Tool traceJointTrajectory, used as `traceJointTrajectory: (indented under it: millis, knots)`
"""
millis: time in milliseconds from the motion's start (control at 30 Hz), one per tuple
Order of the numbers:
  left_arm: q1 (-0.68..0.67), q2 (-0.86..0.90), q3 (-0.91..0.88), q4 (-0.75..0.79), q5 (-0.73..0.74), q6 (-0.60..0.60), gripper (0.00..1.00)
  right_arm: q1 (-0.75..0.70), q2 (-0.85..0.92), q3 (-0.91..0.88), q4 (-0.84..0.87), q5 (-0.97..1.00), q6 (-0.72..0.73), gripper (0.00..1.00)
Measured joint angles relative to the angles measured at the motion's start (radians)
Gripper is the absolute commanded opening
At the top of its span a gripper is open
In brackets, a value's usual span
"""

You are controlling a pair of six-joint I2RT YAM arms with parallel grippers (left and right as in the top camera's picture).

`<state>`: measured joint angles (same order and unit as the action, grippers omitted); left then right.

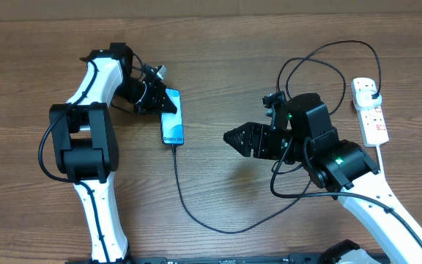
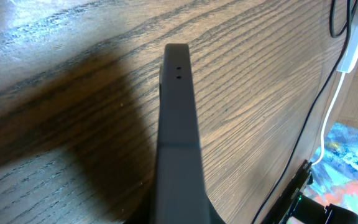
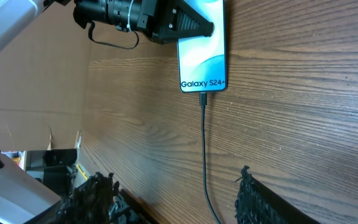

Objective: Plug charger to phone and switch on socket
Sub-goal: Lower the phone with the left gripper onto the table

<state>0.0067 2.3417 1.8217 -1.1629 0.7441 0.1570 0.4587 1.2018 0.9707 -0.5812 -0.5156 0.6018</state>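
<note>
Left gripper [image 1: 165, 101] is closed above the top end of the phone [image 1: 172, 121], which lies screen-up on the wooden table [image 1: 218, 59], left of centre. The charger [image 1: 185, 202] has its connector [image 3: 203, 98] at the phone's bottom edge. It appears seated, though full insertion cannot be confirmed. The cable loops toward the near edge, then runs up to a white plug [image 1: 373, 92] in the white power strip [image 1: 372, 121] at far right. The switch position is too small to read. Right gripper [image 1: 229, 136] hovers right of the phone, jaws well apart, holding nothing.
</note>
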Motion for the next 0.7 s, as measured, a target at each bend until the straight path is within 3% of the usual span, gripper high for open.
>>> traceJointTrajectory:
  millis: [700]
  knots:
    - [0.000,0.000,0.000,-0.007,0.000,-0.006,0.18,0.000,0.000,0.000,-0.001,-0.001,0.000,0.66]
